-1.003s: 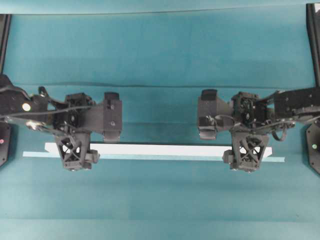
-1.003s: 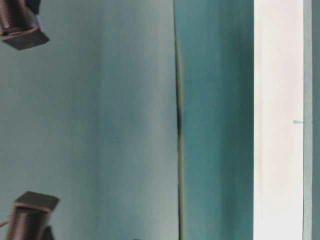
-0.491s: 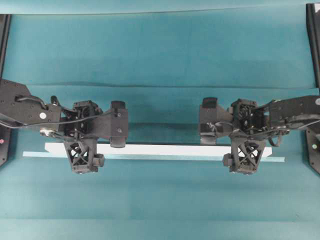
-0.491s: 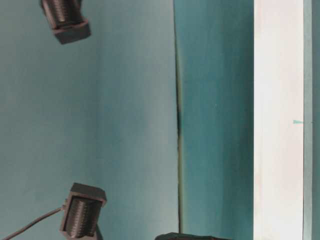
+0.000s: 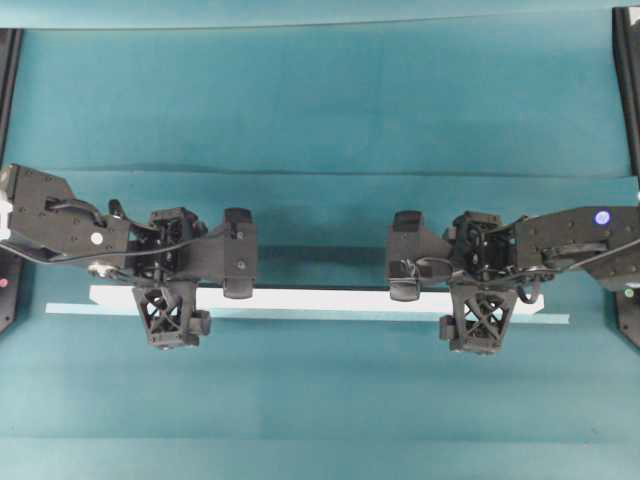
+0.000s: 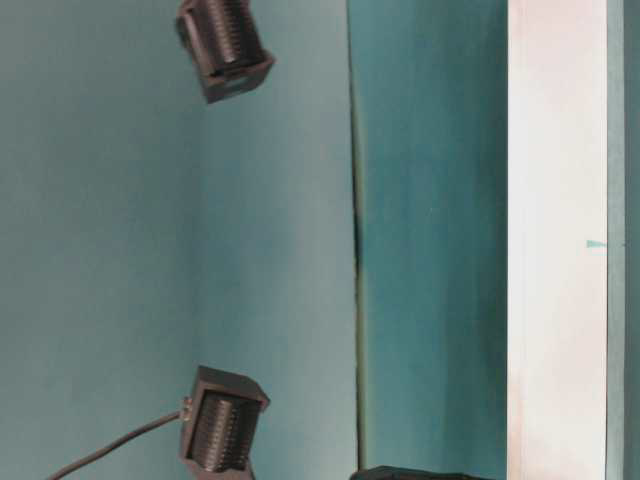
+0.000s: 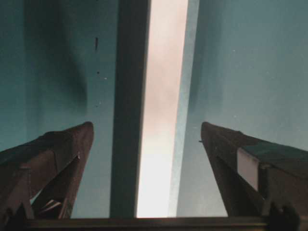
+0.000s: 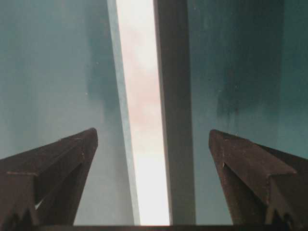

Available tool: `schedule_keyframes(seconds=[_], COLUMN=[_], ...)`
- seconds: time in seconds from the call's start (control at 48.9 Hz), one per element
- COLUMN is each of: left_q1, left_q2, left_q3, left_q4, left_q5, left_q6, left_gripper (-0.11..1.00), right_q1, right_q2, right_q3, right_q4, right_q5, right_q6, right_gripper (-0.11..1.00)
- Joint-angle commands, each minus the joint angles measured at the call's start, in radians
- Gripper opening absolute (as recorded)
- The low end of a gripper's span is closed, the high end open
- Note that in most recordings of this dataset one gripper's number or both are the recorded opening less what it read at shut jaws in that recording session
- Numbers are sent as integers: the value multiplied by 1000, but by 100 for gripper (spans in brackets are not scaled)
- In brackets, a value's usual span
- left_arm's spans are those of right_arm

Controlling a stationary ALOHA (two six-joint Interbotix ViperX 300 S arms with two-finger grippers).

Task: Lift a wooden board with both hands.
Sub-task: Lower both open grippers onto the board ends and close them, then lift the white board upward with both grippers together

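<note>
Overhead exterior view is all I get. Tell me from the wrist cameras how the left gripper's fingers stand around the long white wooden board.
Observer: The left gripper is open. The long, flat white wooden board runs through the gap between its black fingers and touches neither.
Operator: Now report the right one.
Observer: The right gripper is open too, its fingers standing clear of the board on both sides.
Operator: Check the thin pale teal strip.
Observer: It lies right beside the board's long edge, also inside the left gripper's gap.
</note>
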Motion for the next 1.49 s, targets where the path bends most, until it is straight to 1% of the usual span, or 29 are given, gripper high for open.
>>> schedule_keyframes(seconds=[0.0,0.389,0.45,0.491,0.553,0.594,0.655,0.696,0.757,0.778,0.819,1.31,1.474], left_q1=[3,0,-2,-3,-6,-8,-12,-14,-12,-12,-12,-15,-12], left_q2=[3,8,8,8,6,5,5,5,5,5,5,0,-52], left_q3=[-2,0,-2,-2,0,3,5,5,6,6,6,6,2], left_q4=[2,2,2,2,2,2,2,2,2,2,2,2,2], left_q5=[-15,-23,-26,-26,-25,-25,-26,-26,-25,-25,-26,-23,-11], left_q6=[-3,-3,-3,-2,2,-2,6,9,12,12,14,-2,-3], left_gripper=[99,99,97,95,86,77,60,45,28,23,17,17,17], right_q1=[3,2,2,2,3,5,8,8,8,8,8,8,5], right_q2=[17,26,34,40,48,48,49,49,49,49,49,40,5], right_q3=[5,9,9,8,8,6,2,2,2,2,2,0,-17], right_q4=[2,2,2,2,2,2,2,2,3,3,3,8,20], right_q5=[-20,-43,-40,-40,-35,-34,-32,-34,-32,-32,-32,-31,-12], right_q6=[-5,2,0,2,3,3,3,3,3,3,3,2,3], right_gripper=[95,94,93,90,81,72,54,41,25,22,21,21,21])
